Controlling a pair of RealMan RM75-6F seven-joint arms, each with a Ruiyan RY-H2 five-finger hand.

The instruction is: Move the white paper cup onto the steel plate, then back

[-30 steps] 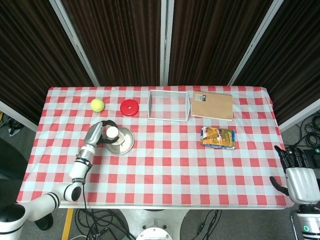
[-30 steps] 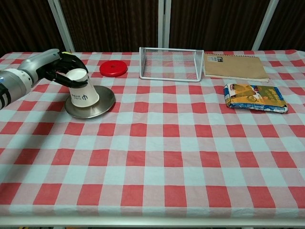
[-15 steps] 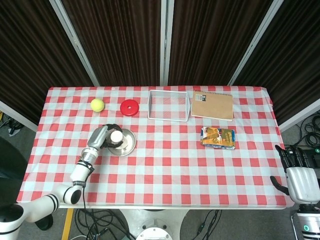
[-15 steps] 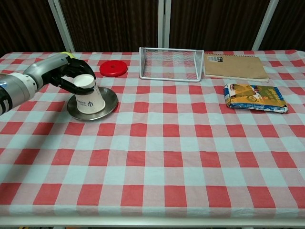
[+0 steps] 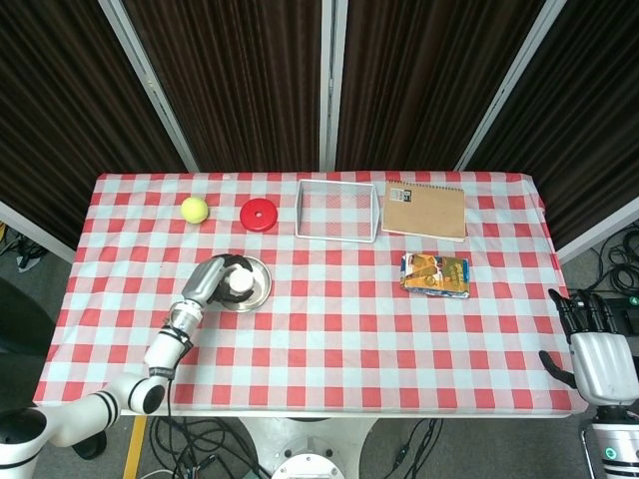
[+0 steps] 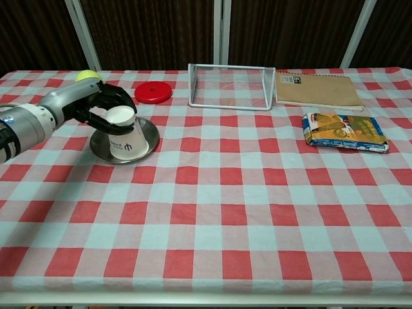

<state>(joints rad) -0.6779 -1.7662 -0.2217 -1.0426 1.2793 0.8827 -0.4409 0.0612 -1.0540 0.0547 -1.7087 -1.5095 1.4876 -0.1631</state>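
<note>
**Cup over the plate**

Holding the white paper cup (image 6: 125, 135) near its base in my left hand (image 6: 96, 106), I keep it tilted over the steel plate (image 6: 145, 131), left of frame, to seat it. My right hand (image 5: 591, 334) idles at lower right, fingers apart, empty.

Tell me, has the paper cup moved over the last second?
Yes. The white paper cup shifted right, toward the wire basket, further over the steel plate.
</note>
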